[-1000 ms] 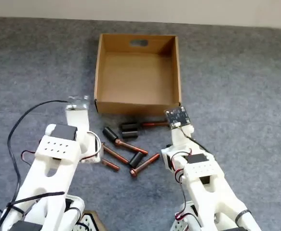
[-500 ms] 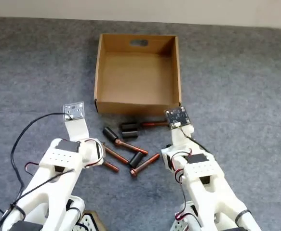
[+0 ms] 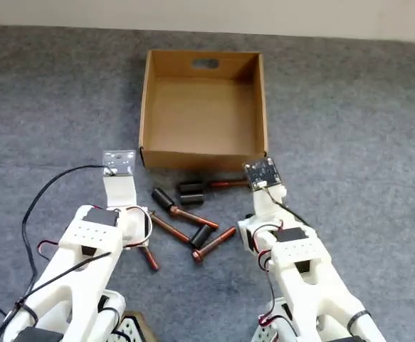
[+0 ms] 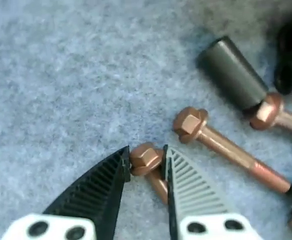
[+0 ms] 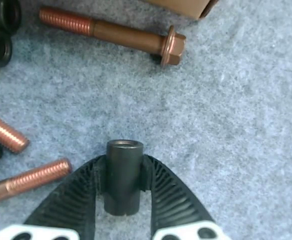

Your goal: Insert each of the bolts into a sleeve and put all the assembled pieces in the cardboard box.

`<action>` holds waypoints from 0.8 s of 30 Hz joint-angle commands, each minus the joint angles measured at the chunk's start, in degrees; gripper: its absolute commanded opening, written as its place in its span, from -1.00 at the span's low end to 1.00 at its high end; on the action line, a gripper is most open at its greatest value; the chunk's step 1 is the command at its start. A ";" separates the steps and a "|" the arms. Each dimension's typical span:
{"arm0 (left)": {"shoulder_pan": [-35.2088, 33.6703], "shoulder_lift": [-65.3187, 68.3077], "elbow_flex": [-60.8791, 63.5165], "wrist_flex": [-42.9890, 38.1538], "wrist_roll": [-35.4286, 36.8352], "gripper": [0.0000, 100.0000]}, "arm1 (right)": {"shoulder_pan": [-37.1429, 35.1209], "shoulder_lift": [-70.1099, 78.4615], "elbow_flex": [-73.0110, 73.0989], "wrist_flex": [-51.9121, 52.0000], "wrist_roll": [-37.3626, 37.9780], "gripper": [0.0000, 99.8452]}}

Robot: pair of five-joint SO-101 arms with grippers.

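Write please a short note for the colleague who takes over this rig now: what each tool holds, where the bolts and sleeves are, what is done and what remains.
Left tool: shut on the head of a bolt that lies on the carpet.
Right tool: shut on a sleeve.
The other bolts and sleeves lie between the arms, in front of the cardboard box.
Done: nothing is in the box.
Left: join each bolt with a sleeve, then put all the pieces in the box.
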 commanded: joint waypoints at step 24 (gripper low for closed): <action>-1.80 -0.22 -11.12 9.93 -9.41 -0.53 | 0.04 -0.57 0.13 -0.84 -0.35 -0.99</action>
